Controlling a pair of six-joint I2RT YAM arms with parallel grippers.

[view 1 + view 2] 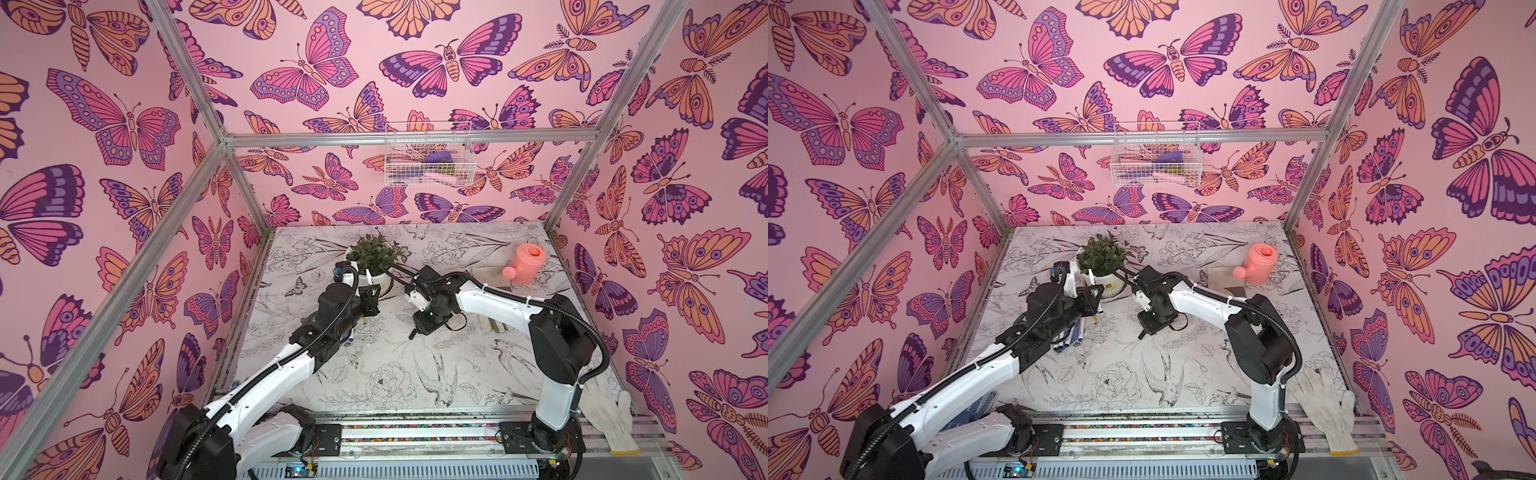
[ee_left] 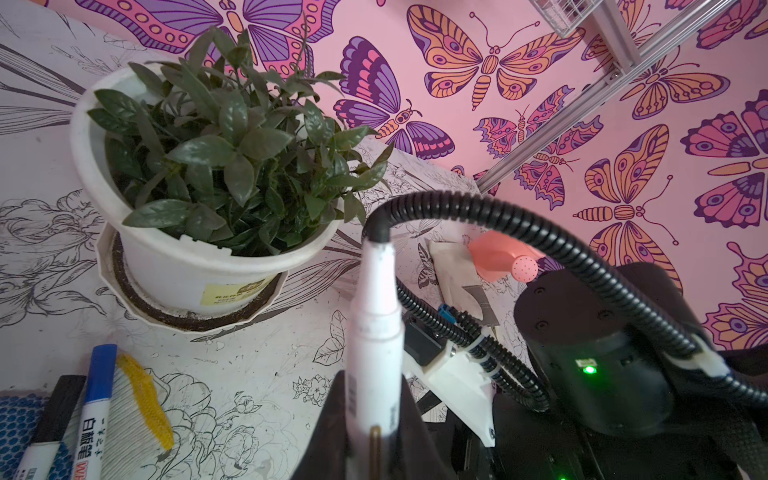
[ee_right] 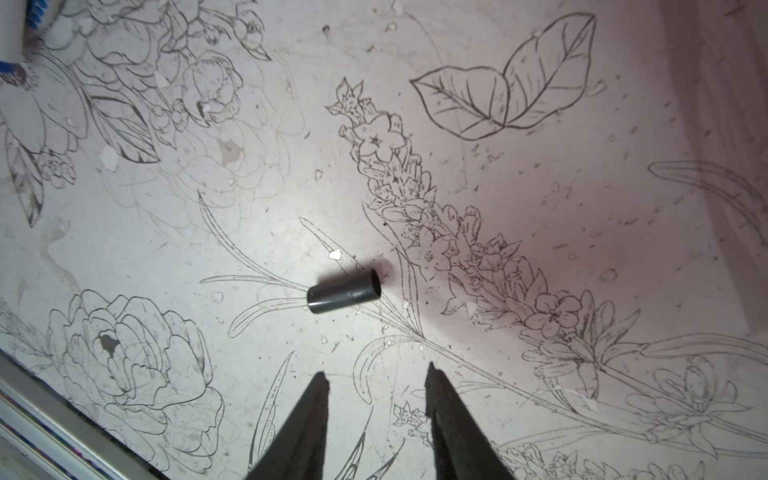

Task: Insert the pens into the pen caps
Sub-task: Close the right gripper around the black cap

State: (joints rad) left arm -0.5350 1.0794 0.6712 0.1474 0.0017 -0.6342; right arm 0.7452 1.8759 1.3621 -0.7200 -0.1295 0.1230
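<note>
Over the tabletop (image 3: 166,249), right claw (image 3: 376,372) is hovering, jaws apart, near a black pen cap (image 3: 344,296) lying flat; left claw (image 2: 374,399) is clamping an uncapped pen (image 2: 376,332).

soft, even light is filling the scene in both top views, and the wide lens is stretching the butterfly walls (image 1: 83,124) toward the edges. in the right wrist view a pinkish cast is tinting the desk (image 3: 582,216), one side is lying in shade, and the black cap (image 3: 344,295) is casting a faint soft shadow. in the left wrist view the pen (image 2: 376,332) is blurring near the lens while the plant (image 2: 224,137) is looking sharp.
</note>
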